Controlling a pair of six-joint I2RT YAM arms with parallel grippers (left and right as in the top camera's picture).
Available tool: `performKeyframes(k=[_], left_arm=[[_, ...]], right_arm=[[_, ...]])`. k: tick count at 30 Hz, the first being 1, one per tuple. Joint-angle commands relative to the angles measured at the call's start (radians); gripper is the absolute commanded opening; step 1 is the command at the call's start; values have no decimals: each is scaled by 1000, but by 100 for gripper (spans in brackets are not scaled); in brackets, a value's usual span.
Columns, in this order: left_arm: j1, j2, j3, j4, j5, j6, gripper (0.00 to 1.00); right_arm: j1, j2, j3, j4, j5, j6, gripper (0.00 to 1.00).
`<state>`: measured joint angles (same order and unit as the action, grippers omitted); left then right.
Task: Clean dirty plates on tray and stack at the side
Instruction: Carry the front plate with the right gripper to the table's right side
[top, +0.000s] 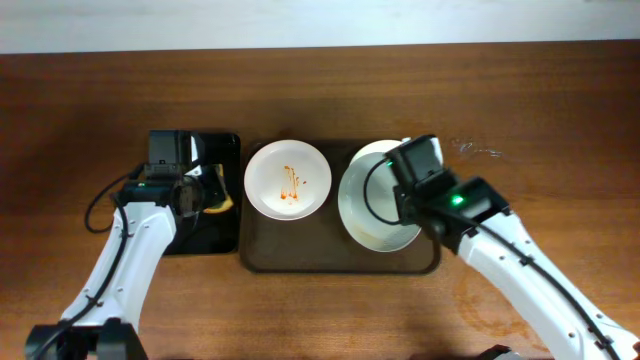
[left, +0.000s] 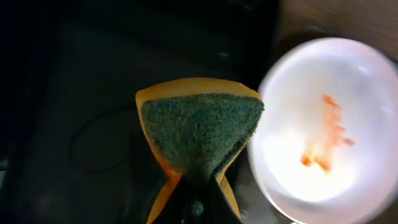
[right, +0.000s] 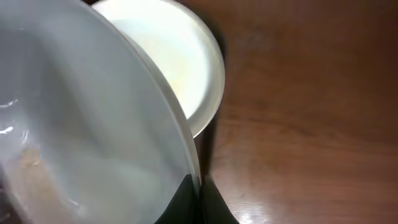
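A white plate (top: 288, 178) with orange-brown sauce streaks lies on the left half of the dark brown tray (top: 300, 255); it also shows in the left wrist view (left: 329, 130). My right gripper (top: 408, 212) is shut on the right rim of a second white plate (top: 365, 205), held tilted over the tray's right half. In the right wrist view the fingers (right: 199, 186) pinch that plate's rim (right: 81, 124), and a third white plate (right: 171, 56) lies beyond it. My left gripper (top: 205, 190) is shut on a yellow sponge with a green scouring face (left: 199, 130), left of the sauced plate.
A smaller black tray (top: 200, 240) sits left of the brown tray, under my left gripper. Bare wooden table (right: 311, 112) lies to the right of the plates. A faint scribble mark (top: 478, 150) is on the table at the upper right.
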<state>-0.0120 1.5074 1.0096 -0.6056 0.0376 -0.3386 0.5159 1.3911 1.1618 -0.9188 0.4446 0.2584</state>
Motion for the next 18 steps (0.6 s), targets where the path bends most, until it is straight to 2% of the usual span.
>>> performKeyframes(k=[1, 3, 8, 18], left_arm=[[22, 60, -1, 27, -101, 49, 0], [22, 75, -1, 38, -114, 49, 0], [22, 75, -1, 40, -114, 48, 0], [22, 75, -1, 41, -113, 48, 0]], right_arm=[[109, -9, 17, 46, 294, 12, 4], [169, -6, 17, 77, 401, 6, 4], [258, 5, 17, 98, 490, -25, 4], [269, 6, 17, 115, 502, -2, 4]])
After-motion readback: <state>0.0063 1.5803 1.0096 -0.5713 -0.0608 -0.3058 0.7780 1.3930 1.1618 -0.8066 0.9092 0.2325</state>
